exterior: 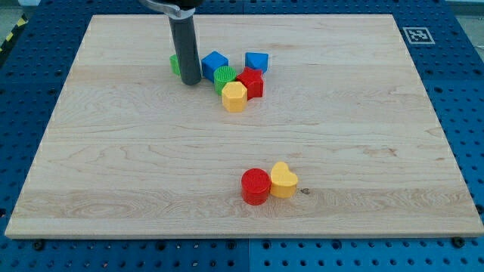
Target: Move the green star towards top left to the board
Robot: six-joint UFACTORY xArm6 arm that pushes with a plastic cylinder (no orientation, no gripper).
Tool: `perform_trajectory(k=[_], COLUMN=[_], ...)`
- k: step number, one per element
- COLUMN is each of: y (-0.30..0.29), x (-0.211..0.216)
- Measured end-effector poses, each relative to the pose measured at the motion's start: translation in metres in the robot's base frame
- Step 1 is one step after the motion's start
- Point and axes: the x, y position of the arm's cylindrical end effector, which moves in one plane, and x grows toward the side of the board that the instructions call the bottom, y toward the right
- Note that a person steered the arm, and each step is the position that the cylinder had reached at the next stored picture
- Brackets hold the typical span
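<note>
While the dark rod (184,41) is coming down from the board's top edge, my tip (190,81) is resting on the wooden board (113,174) in the upper middle part, just left of a cluster of blocks. There is no hand or jaw on this arm, so nothing is being gripped; the rod is only standing against things. The green star (175,64) is sitting right behind the rod on its left side, mostly hidden, so only a green sliver is showing and its shape cannot be made out; whether the rod is touching it cannot be told. Just right of the tip, a blue block (215,64) is sitting, with a green round block (224,78) in front of it, a red block (251,81) to the right, and a yellow block (234,97) nearest the bottom edge, all packed together. Another blue block (256,61) is lying slightly apart, toward the right. Well apart, near the bottom edge, a red cylinder (255,187) and a yellow heart (283,180) are touching.
</note>
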Motion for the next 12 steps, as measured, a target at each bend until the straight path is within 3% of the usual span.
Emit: perform_trajectory(k=[2, 5, 8, 10, 12], y=[-0.026, -0.019, 0.025, -0.026, -0.007], x=[-0.024, -0.077, -0.097, -0.099, -0.105])
